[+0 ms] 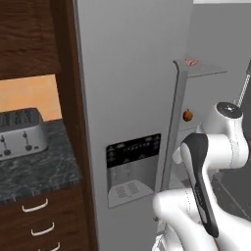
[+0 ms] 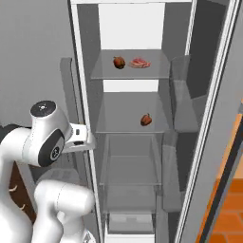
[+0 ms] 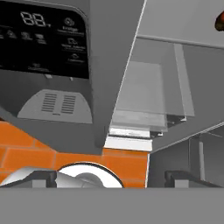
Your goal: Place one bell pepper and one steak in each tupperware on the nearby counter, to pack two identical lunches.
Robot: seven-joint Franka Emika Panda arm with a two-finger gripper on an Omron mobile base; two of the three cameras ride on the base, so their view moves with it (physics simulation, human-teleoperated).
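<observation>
Fridge: the right door stands open (image 2: 209, 118); the left door is shut, with a black panel (image 1: 133, 149) and a dispenser recess (image 1: 126, 188) on its front.
Top shelf: one pepper (image 2: 119, 62) sits left of a steak (image 2: 140, 62), near each other but apart, both on the glass shelf (image 2: 104, 71).
Second shelf: a second pepper (image 2: 146, 119) lies alone, toward the right side of its shelf (image 2: 114, 126).
Left base view: the steak (image 1: 190, 62) shows as a pink sliver on the upper shelf edge, and a pepper (image 1: 188, 115) shows below it past the edge of the shut door.
Lower fridge: clear drawers (image 2: 130, 166) sit below the two shelves; a pale tray-like shape (image 2: 130, 222) sits at the bottom, and what it is cannot be told.
Gripper: the two dark fingertips (image 3: 43, 178) rise far apart at the bottom of the hand view, so the jaws stand wide with nothing between them (image 3: 111, 179).
Hand view: it looks along the edge of the shut door, panel to the left, fridge shelves to the right, orange tiled floor (image 3: 26, 144) beneath; an orange-red scrap of pepper (image 3: 219, 21) shows at the upper right edge.
Arm: the white arm (image 2: 47, 137) stands in front of the shut door, left of the open compartment.
Counter: a black stone top (image 1: 34, 169) lies left of the fridge over brown drawers (image 1: 39, 220), and a silver toaster (image 1: 22, 132) stands on it.
</observation>
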